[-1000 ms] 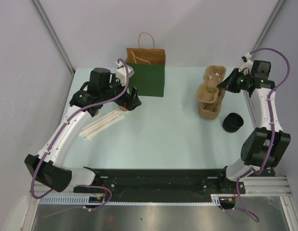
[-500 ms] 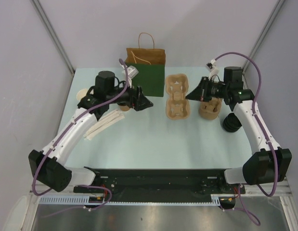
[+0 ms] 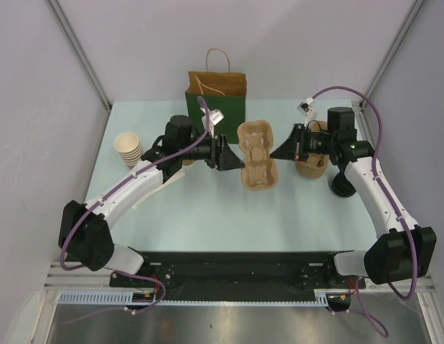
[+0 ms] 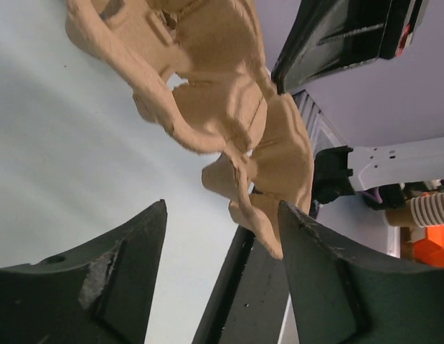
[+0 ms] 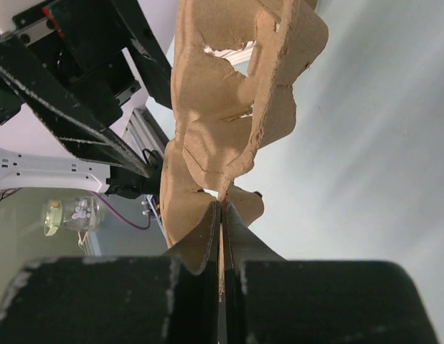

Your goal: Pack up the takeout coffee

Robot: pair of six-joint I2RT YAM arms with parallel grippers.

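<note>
Movement over the last half second: the left gripper (image 3: 233, 158) has slid right, up to the pulp cup carrier (image 3: 257, 154). The carrier has itself drifted a little left. The stack of cream paper cups (image 3: 128, 147) now stands uncovered at the left of the table (image 3: 207, 215).

Count: two arms, one green bag (image 3: 216, 115) at the back, one carrier in the air, one stack of further carriers (image 3: 311, 166) half hidden behind the right arm, one cup stack, and one black ribbed stack (image 3: 342, 183) at the right.

The right gripper (image 3: 276, 152) is pinched tight on the carrier's thin edge. The left gripper's jaws stand wide apart and hold nothing, with the carrier's nearest lobe just beyond its fingertips (image 4: 153, 215).

The takeout coffee cannot be picked out for certain. Only a tan scrap (image 3: 187, 163) peeks out beside the left forearm, behind that gripper.
</note>
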